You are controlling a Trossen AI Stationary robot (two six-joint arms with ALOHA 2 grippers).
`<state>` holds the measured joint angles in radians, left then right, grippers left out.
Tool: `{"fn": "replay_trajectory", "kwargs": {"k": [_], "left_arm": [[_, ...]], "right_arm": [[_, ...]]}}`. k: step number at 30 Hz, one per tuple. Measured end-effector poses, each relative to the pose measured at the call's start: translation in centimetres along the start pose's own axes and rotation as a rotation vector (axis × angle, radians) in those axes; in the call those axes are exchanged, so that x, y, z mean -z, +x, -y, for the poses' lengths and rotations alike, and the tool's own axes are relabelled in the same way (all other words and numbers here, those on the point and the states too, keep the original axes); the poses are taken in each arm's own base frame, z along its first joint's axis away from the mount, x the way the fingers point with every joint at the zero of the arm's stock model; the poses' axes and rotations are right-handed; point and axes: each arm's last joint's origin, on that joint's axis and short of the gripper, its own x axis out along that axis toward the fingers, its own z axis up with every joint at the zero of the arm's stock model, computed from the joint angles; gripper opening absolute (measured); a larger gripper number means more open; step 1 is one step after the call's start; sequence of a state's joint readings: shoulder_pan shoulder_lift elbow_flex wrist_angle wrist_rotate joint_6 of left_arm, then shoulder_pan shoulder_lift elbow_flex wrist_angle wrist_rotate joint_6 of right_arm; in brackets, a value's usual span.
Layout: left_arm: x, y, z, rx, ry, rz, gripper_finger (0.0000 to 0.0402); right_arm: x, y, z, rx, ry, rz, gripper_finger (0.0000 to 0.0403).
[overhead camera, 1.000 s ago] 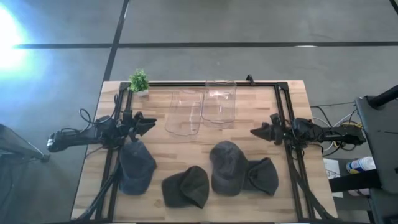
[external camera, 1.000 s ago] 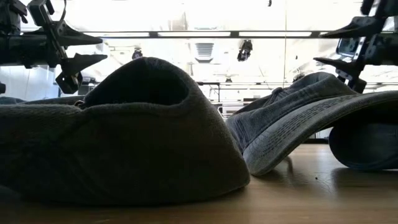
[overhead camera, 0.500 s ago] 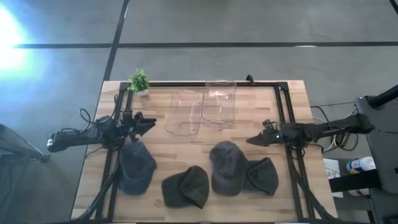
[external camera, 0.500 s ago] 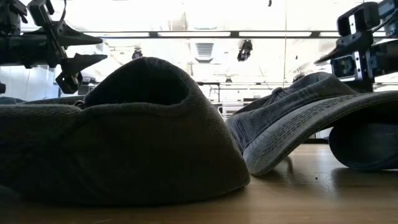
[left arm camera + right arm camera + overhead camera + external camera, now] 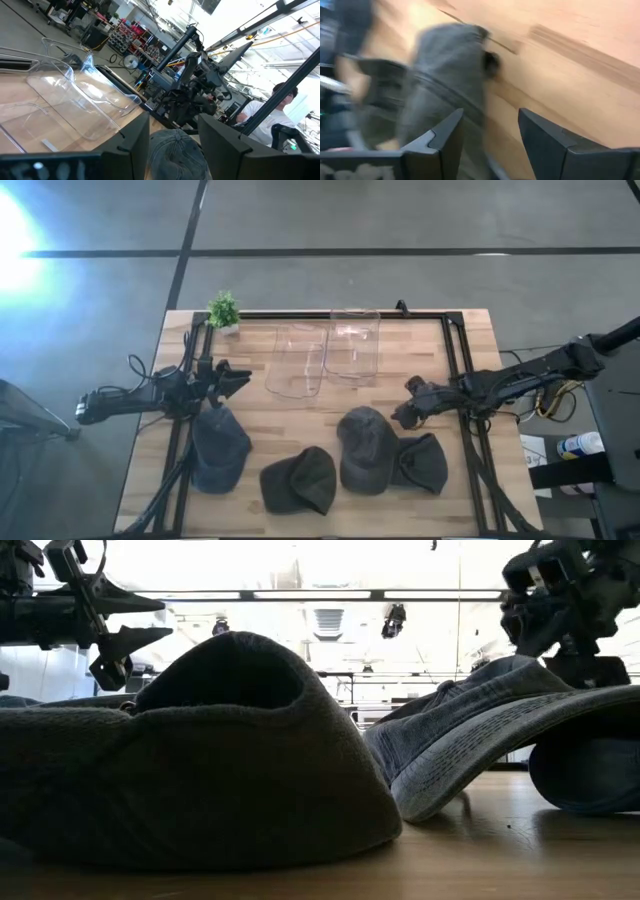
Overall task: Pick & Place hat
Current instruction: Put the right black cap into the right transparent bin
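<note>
You have four hats along the table's (image 5: 470,330) near edge: one at the left (image 5: 218,446), one left of centre (image 5: 300,478), and two overlapping on the right (image 5: 365,445) (image 5: 422,462). Behind them, two clear containers (image 5: 298,360) (image 5: 353,343) lie side by side. A small plant (image 5: 223,310) stands at the far left corner.

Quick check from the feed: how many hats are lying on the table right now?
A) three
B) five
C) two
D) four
D: the high view shows four, a blue-grey cap below the left end effector, a dark cap at the front, a grey cap in the middle, and a dark cap tucked against its right side, near the right end effector.
</note>
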<state>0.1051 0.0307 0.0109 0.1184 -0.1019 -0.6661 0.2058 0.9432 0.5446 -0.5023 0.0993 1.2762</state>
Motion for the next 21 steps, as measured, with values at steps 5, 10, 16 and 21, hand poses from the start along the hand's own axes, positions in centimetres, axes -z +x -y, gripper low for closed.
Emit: {"fn": "replay_trajectory", "kwargs": {"k": [5, 10, 16, 21], "left_arm": [[0.0, 0.0, 0.0, 0.0, 0.0, 0.0, 0.0161], [0.0, 0.0, 0.0, 0.0, 0.0, 0.0, 0.0161], [0.0, 0.0, 0.0, 0.0, 0.0, 0.0, 0.0161], [0.0, 0.0, 0.0, 0.0, 0.0, 0.0, 0.0161]], "right_arm": [[-0.5, 0.3, -2.2, -0.027, -0.104, -0.056, 0.0182], [-0.5, 0.6, -3.1, -0.058, -0.198, -0.122, 0.0182], [-0.2, 0.8, -2.5, -0.058, -0.284, -0.142, 0.0182], [0.0, 0.9, -2.1, -0.087, -0.385, -0.151, 0.0183]]}}
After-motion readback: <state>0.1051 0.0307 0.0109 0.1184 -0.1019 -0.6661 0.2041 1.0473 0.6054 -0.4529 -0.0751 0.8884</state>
